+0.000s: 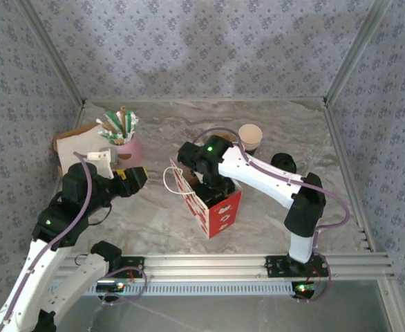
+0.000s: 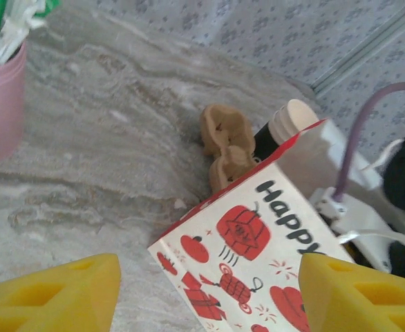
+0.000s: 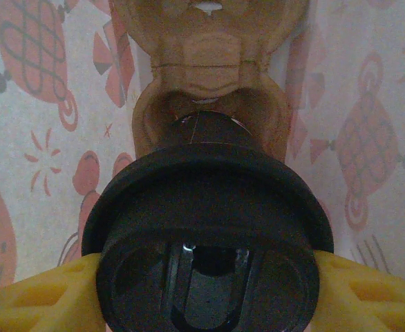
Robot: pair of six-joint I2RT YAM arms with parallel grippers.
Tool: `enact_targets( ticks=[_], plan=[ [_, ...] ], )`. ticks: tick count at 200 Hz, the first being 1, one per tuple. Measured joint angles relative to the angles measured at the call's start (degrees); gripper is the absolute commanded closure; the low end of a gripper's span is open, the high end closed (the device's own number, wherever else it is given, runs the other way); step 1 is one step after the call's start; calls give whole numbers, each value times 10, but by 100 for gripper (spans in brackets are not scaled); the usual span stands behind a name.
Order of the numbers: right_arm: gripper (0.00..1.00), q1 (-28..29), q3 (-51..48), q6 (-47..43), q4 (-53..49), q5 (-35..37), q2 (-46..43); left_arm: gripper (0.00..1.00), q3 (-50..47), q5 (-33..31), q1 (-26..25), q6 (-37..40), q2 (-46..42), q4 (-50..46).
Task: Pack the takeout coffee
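Observation:
The takeout coffee (image 3: 209, 235), a black cup with its black lid on, sits between the yellow fingers (image 3: 40, 297) of my right gripper (image 3: 206, 294), which is shut on it just under the lid. It hangs inside the red-and-white paper bag (image 1: 220, 211), above a brown cardboard carrier (image 3: 209, 62) on the bag's floor. From above, my right gripper (image 1: 209, 185) reaches down into the bag's open top. My left gripper (image 1: 135, 177) is open and holds nothing, a short way left of the bag (image 2: 251, 256) and facing its printed side.
A pink cup (image 1: 123, 142) of straws and packets stands at the back left, next to brown paper (image 1: 74, 144). A white-topped paper cup (image 1: 250, 136) and another cardboard carrier (image 2: 224, 142) are behind the bag. Patterned walls close in the table.

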Motion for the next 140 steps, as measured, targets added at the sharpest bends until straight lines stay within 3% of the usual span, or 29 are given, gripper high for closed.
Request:
enact_targets(
  ticks=[78, 140],
  plan=[
    [36, -5, 0, -2, 1, -3, 0, 24, 44, 82, -18, 39, 59, 5],
    [36, -10, -1, -2, 3, -9, 0, 24, 55, 86, -73, 56, 103, 9]
  ],
)
